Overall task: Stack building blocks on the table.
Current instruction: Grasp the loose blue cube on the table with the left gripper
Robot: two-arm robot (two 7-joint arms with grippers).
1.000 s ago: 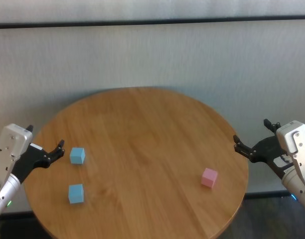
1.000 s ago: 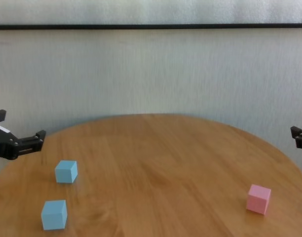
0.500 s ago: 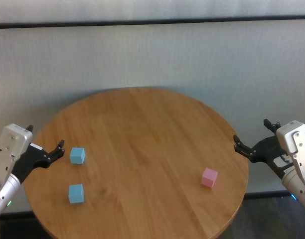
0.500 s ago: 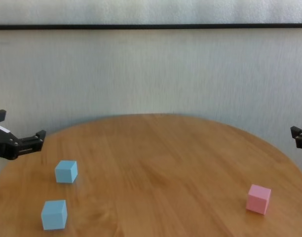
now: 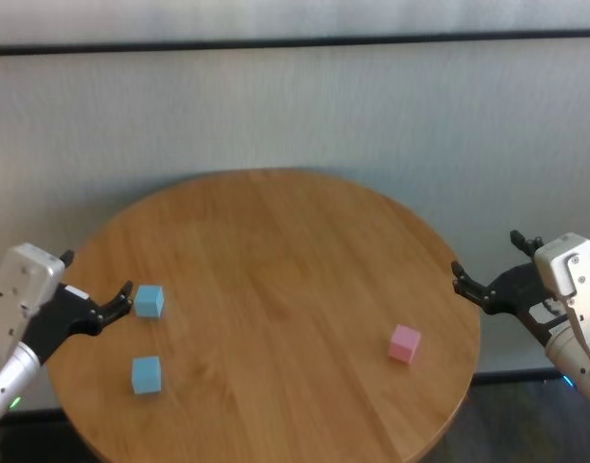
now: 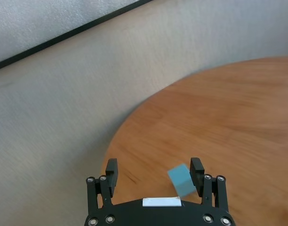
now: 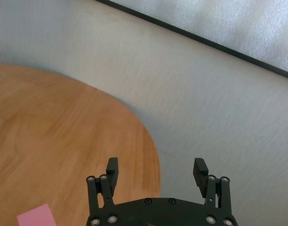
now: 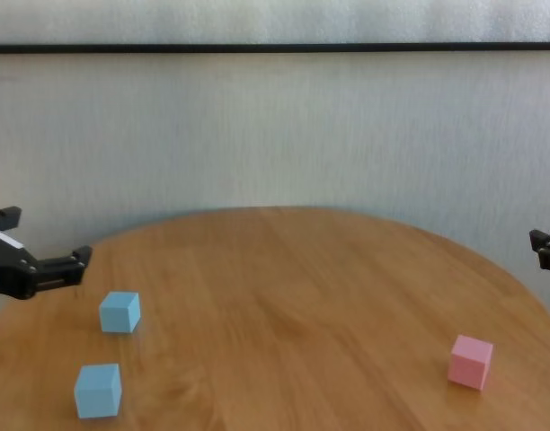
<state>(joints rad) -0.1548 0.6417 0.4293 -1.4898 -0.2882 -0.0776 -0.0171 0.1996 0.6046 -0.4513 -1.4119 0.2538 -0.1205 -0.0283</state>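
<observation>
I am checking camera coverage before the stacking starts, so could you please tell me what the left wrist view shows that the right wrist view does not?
Only the left wrist view shows a small light blue cube, seen between the open jaws of the left gripper, close to one jaw. Only the right wrist view shows a corner of the small pink cube, with the open right gripper beyond the table's rim. Both show the round brown wood-grain table and the pale wall behind.

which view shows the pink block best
The chest view: the pink block sits whole and largest there, alone on the table at the robot's right. The head view shows it whole but smaller. The right wrist view catches only a corner. The left wrist view misses it.
</observation>
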